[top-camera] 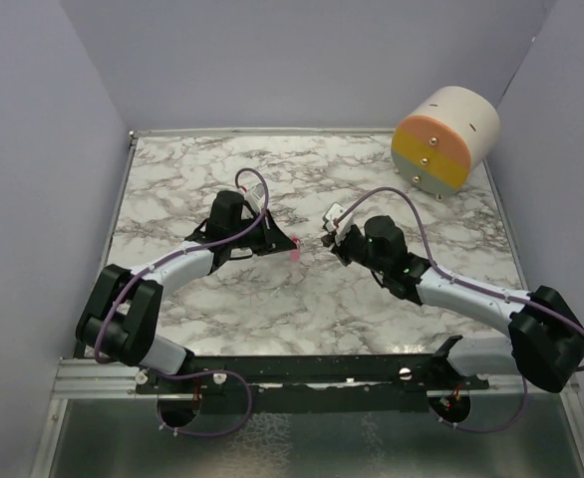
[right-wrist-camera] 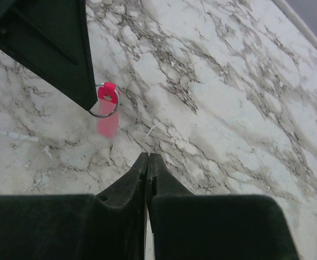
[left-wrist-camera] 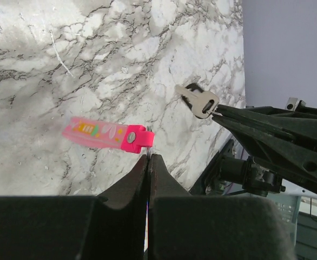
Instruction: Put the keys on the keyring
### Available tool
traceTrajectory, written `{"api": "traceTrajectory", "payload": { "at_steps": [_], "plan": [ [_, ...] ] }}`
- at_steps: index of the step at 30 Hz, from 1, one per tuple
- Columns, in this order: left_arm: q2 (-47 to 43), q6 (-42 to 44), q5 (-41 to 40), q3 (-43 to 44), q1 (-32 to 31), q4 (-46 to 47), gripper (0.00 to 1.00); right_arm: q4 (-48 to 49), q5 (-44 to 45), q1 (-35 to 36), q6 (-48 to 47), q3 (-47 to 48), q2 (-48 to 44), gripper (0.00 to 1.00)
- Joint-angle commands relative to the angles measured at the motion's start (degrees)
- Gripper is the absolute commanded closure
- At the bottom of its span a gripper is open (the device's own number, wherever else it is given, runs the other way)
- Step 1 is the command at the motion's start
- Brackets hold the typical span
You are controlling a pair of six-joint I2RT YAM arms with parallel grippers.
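1. Keyring (left-wrist-camera: 107, 134): a pink strip tag with a thin metal ring (right-wrist-camera: 117, 103) at 1 end. It is held up over the middle of the marble counter (top-camera: 222, 319), roughly midway between the left and right edges.
2. Its partner, the small silvery key (left-wrist-camera: 198, 101), is not on the ring. The 2 are near each other but apart, with bare marble showing between them.
3. Progress, as I judge it: both pieces are off the surface and face each other, so the pickup is done. Threading the key onto the ring is all left to do.
4. Holding the keyring, the left gripper (left-wrist-camera: 149, 160) is pinched tight on the ring itself. The tag sticks out past its fingertips, and in the right wrist view it hangs below the ring.
5. Holding the key, the right gripper (left-wrist-camera: 219, 112) is clamped narrow on the edge of the head, with the shaft jutting out beyond its tips. Its own wrist view shows the jaws together, but the key cannot be made out there.
6. Further out, a cream cylinder (top-camera: 446, 139) with an orange, yellow and green face lies at the far right corner, well apart from both grippers.
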Motion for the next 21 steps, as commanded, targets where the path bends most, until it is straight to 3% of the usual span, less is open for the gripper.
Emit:
{"api": "traceTrajectory", "payload": {
  "at_steps": [1, 11, 21],
  "plan": [
    [0.25, 0.47, 0.36, 1.4, -0.67, 0.81, 1.0, 5.52, -8.27, 0.24, -4.08, -0.18, -1.24, 0.99],
    [1.35, 0.55, 1.44, 2.05, -1.66, 1.55, 1.0, 5.51, -14.93, 0.43, -7.47, 0.25, 1.91, 0.99],
    [1.47, 0.82, 2.13, 2.19, -2.2, 1.38, 1.0, 5.73, -12.97, 2.07, -10.91, 0.5, 4.86, 0.99]
  ]
}}
